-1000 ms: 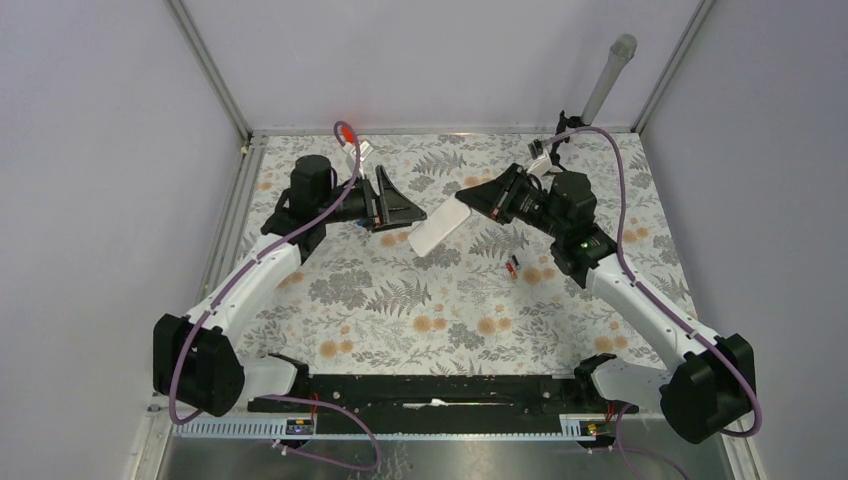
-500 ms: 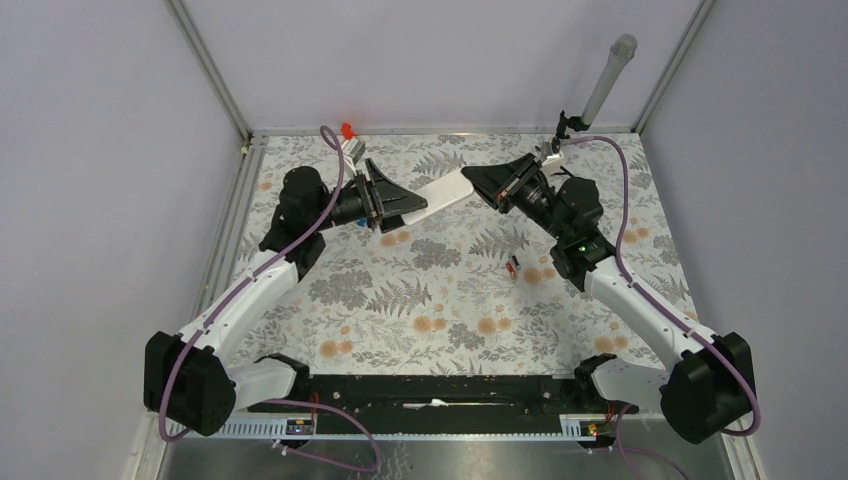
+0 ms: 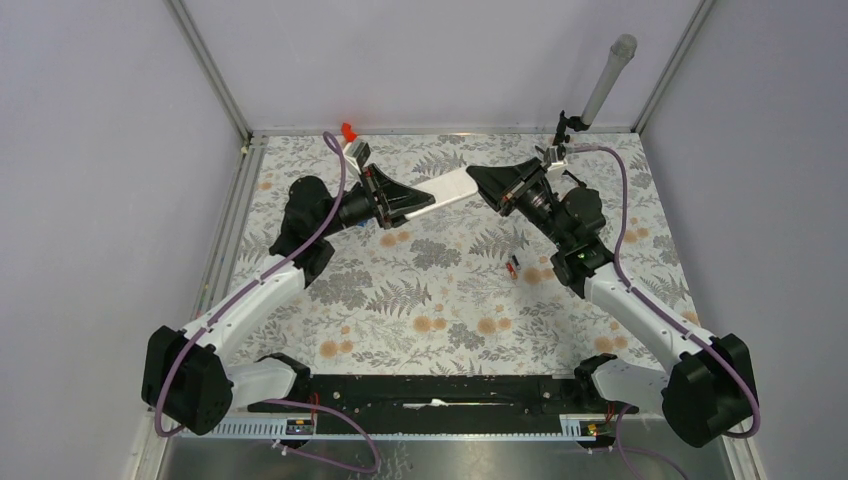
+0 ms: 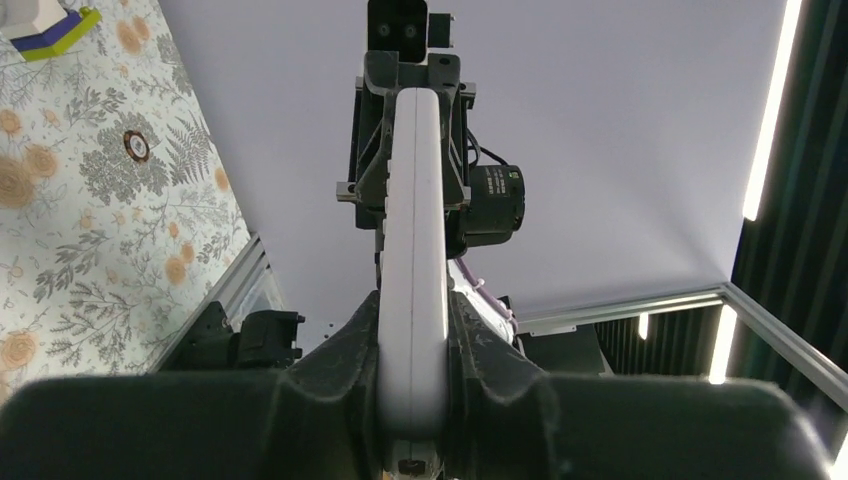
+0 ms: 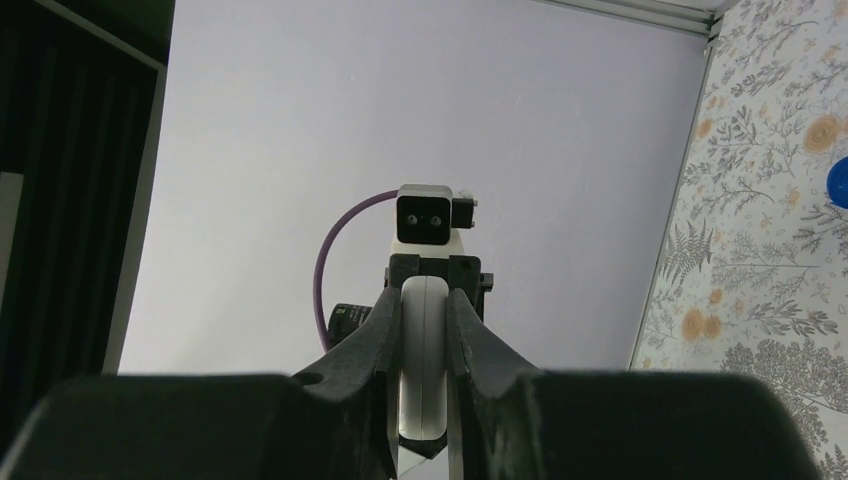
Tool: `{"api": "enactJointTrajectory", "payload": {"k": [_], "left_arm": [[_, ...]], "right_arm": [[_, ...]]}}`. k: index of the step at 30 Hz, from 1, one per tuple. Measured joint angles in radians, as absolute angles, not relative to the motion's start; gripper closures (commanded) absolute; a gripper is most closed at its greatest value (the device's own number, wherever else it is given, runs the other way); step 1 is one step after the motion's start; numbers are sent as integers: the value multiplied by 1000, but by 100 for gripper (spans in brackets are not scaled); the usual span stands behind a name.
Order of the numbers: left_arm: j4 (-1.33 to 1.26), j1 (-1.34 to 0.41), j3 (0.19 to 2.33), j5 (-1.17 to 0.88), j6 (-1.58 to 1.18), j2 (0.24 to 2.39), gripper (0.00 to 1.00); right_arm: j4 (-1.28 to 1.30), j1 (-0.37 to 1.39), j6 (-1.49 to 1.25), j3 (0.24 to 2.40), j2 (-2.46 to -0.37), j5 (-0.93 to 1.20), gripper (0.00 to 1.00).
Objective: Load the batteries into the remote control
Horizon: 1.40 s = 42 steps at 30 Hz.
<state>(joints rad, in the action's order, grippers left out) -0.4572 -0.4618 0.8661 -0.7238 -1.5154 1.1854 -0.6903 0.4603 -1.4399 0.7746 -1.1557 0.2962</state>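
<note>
The white remote control (image 3: 450,187) hangs in the air over the back of the table, held at both ends. My left gripper (image 3: 425,198) is shut on its left end and my right gripper (image 3: 478,180) is shut on its right end. In the left wrist view the remote control (image 4: 413,220) runs edge-on away from the left gripper (image 4: 413,330), with pads pressed on both faces. In the right wrist view the right gripper (image 5: 423,335) clamps the remote control (image 5: 423,380) the same way. A small black and red battery (image 3: 513,266) lies on the table below the right arm.
A bright red piece (image 3: 348,130) sits at the back edge behind the left arm. A blue piece (image 5: 838,180) lies on the floral mat. A yellow-green bar (image 4: 62,24) with a white block on it lies on the mat. A grey tube (image 3: 610,75) leans at the back right.
The right gripper lifted the remote and turned it a little. The left gripper, open before, has shut on the remote's free end.
</note>
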Motion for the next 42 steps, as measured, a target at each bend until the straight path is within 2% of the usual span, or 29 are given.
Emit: {"api": "enactJointTrajectory", "payload": {"k": [1, 3, 4, 5, 6, 8, 11, 15, 19, 21, 27, 31, 36, 42], "left_arm": [[-468, -463, 866, -724, -1512, 1187, 100], [-466, -463, 866, -725, -1499, 1187, 100], [-459, -463, 866, -728, -1489, 1187, 100], [-441, -463, 871, -733, -1468, 1187, 100], [-421, -463, 880, -737, -1444, 1189, 100], [-371, -463, 914, -757, -1394, 1200, 100], [-243, -463, 1013, -815, -1275, 1227, 100], [-157, -463, 1069, -899, -1184, 1233, 100], [-129, -454, 1080, -993, -1145, 1236, 100], [-125, -444, 1080, -1029, -1134, 1239, 100], [-111, -400, 1081, -1090, -1110, 1239, 100], [-108, -376, 1081, -1121, -1107, 1239, 100], [-113, -371, 1081, -1144, -1106, 1238, 100], [-113, -365, 1081, -1160, -1106, 1238, 100]], "right_arm": [[-684, 460, -1439, 774, -1153, 296, 95], [-681, 460, -1422, 775, -1151, 300, 60], [-675, 460, -1408, 775, -1148, 302, 36], [-660, 458, -1374, 777, -1145, 312, 24], [-630, 458, -1325, 782, -1140, 335, 16], [-586, 458, -1252, 791, -1137, 380, 10], [-503, 457, -1119, 835, -1139, 513, 11], [-450, 457, -1004, 929, -1171, 700, 16], [-429, 457, -944, 953, -1178, 786, 22], [-419, 457, -929, 953, -1180, 807, 28], [-409, 457, -915, 953, -1180, 833, 54], [-442, 448, -959, 944, -1180, 839, 56], [-521, 424, -1026, 922, -1182, 859, 54], [-537, 419, -1035, 923, -1200, 867, 58]]}}
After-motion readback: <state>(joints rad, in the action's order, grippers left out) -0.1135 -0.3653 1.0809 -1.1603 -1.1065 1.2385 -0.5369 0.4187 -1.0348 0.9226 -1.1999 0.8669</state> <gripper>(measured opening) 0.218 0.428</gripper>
